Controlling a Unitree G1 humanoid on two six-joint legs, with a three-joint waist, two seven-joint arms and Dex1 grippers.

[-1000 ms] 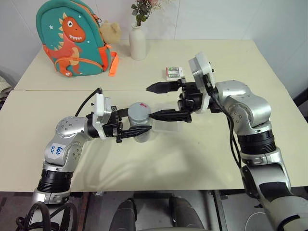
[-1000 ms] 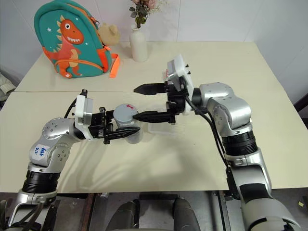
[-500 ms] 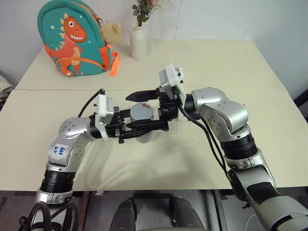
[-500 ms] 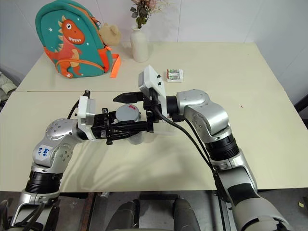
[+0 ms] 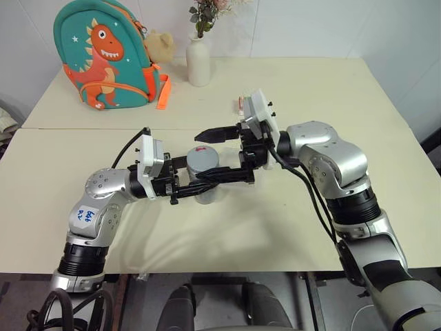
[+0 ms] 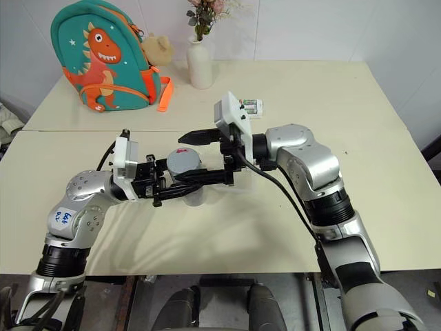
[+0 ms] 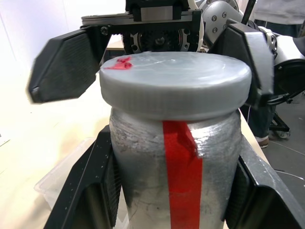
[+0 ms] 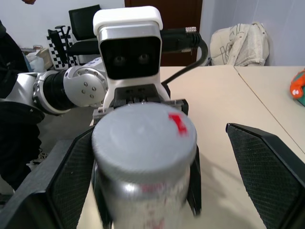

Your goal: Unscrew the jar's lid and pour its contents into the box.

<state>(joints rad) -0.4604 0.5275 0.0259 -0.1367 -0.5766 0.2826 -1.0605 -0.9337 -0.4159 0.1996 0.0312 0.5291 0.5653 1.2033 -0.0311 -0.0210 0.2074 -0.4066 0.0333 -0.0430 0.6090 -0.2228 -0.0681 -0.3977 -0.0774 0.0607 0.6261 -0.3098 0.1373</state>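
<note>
Above the table [image 5: 289, 207], the left tool [image 5: 207, 182] clamps the red-taped jar [image 7: 174, 167], grey lid [image 7: 175, 81] on; right tool [image 5: 219, 153] spread wide.

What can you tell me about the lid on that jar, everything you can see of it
The lid is a flat round grey disc, matte like plastic, with a small red mark near its edge. It sits level on top of the jar, slightly overhanging it, not yet taken off. The left gripper holds the jar below it. The right gripper is open, one finger on each side of the lid, the near one touching it.
</note>
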